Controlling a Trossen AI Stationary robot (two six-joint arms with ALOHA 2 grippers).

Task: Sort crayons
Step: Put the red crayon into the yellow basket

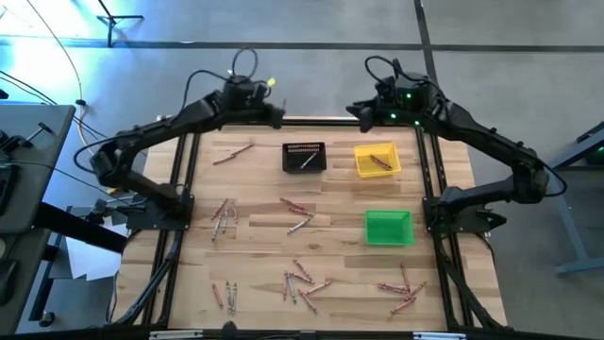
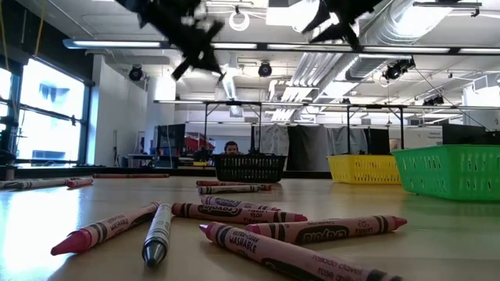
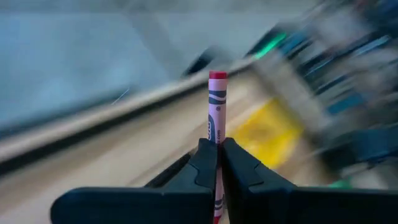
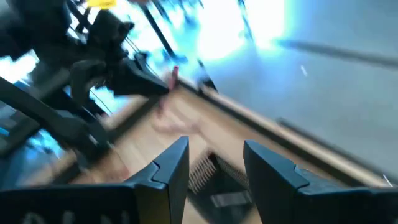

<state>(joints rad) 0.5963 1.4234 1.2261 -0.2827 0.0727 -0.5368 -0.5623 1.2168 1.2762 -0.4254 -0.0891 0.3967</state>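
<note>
Many crayons lie loose on the wooden table in groups, such as those at the left (image 1: 225,217), in the middle (image 1: 297,215) and along the near edge (image 1: 302,281); the low view shows them close up (image 2: 234,211). My left gripper (image 1: 276,115) is high over the table's far edge, behind the black bin (image 1: 304,157). It is shut on a reddish-pink crayon (image 3: 217,106). My right gripper (image 1: 355,109) is open and empty, high over the far edge behind the yellow bin (image 1: 377,160). Its fingers (image 4: 214,162) stand apart. My left gripper pinches the crayon's wrapped shaft (image 3: 217,134) between its two fingers. The crayon lies across the fingers. Its red end (image 3: 217,75) sticks out well to one side of the fingertips and its other end shows behind them. It is lifted clear of the table.
The yellow bin holds a reddish crayon (image 1: 379,162) and the black bin a pale one (image 1: 309,161). A green bin (image 1: 388,228) stands at the right. More crayons lie at the far left (image 1: 233,151), near left (image 1: 226,295) and near right (image 1: 404,293).
</note>
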